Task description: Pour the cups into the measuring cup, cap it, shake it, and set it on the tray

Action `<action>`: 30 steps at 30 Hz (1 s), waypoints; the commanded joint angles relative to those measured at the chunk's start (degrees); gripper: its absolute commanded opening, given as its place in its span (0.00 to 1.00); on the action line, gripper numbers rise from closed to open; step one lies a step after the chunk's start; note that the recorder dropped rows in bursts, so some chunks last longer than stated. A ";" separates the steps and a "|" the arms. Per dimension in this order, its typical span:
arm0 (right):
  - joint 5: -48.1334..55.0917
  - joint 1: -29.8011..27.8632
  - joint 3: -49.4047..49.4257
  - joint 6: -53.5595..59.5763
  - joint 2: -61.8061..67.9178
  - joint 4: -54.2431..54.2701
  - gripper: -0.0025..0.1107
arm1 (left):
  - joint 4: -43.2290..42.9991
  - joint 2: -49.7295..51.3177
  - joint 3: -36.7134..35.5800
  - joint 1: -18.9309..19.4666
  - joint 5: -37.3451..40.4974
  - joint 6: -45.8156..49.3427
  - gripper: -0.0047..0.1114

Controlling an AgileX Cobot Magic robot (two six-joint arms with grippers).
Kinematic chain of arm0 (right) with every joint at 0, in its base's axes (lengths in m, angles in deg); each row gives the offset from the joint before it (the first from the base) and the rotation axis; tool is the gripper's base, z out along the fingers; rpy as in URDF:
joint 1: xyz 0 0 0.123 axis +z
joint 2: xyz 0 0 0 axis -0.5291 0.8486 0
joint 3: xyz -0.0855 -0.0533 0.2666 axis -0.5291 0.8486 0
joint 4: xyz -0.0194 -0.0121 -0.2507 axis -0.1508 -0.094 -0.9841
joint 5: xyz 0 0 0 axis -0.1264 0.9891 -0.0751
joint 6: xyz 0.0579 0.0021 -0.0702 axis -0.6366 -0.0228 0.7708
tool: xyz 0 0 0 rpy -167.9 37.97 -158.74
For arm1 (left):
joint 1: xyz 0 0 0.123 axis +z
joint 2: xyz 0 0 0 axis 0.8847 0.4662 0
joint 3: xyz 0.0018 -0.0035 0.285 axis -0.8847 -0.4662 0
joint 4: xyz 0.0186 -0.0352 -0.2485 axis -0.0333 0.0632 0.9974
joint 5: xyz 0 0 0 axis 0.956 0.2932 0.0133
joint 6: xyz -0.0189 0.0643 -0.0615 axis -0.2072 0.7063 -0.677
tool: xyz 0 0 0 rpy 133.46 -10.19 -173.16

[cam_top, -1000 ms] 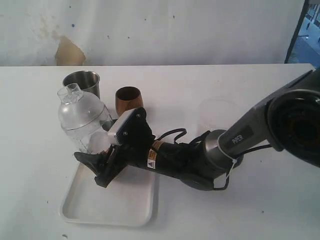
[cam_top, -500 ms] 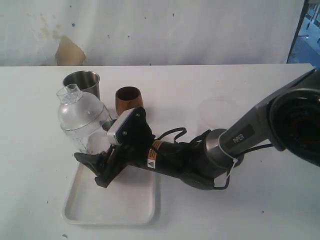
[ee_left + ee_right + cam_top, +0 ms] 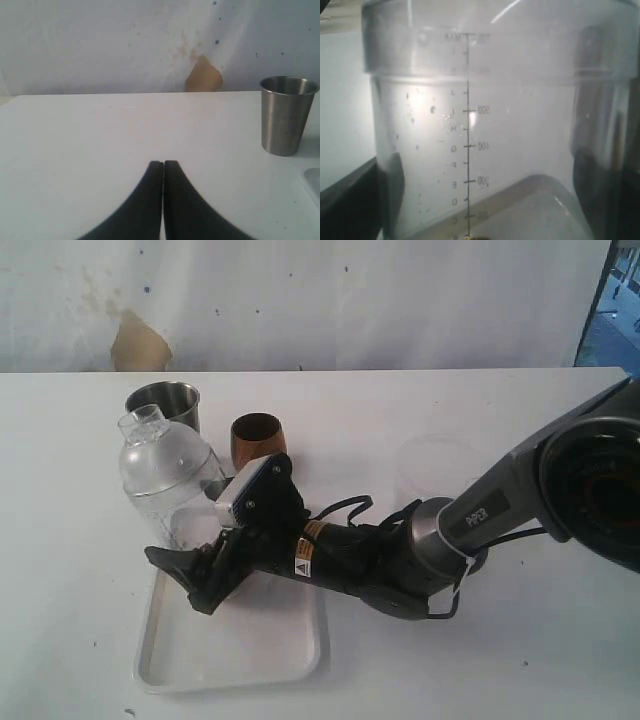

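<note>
The tray has slid a little to the right and turned since a second ago. The measuring cup still stands tilted on the tray's far left corner with its domed lid on top. The right arm still stretches across the desk from the right, and the right fingers are low at the cup's base. In the right wrist view the cup fills the picture, with a dark finger on each side of it, partly seen through the clear wall. Whether they grasp the cup or have let it go, I cannot tell.

Just behind the measuring cup stands the steel tumbler. The wooden cup is to its right, close to the arm's wrist. A frosted container stands well apart on the right, pale against the desk and hard to make out. The arm lies over the tray's far right part and hides it.

The left fingers are clenched tip against tip, with nothing between them, well above bare desk with the tumbler ahead of them. The printed scale on the measuring cup's wall is only partly legible, with droplets beside it — what is inside the cup I cannot make out.
</note>
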 commanded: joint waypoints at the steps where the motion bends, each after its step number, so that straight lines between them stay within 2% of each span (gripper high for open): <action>1: -1.16 -0.06 0.32 -0.32 -0.01 -0.13 0.86 | 0.31 -0.26 -0.24 -0.12 -0.43 -0.05 0.05; 14: -2.82 -0.30 1.02 0.34 -0.44 -0.35 0.87 | 0.31 -0.26 -0.24 -0.12 -0.43 -0.05 0.05; 20: -9.05 -3.87 6.01 0.38 -2.82 -0.47 0.87 | 0.31 -0.26 -0.24 -0.12 -0.43 -0.05 0.05; 28: -8.97 -5.35 9.71 1.52 -10.29 -10.35 0.87 | 0.31 -0.26 -0.24 -0.12 -0.43 -0.05 0.05; 30: -6.13 -5.35 9.80 0.50 -13.07 -13.34 0.87 | 0.31 -0.26 -0.24 -0.12 -0.43 -0.05 0.05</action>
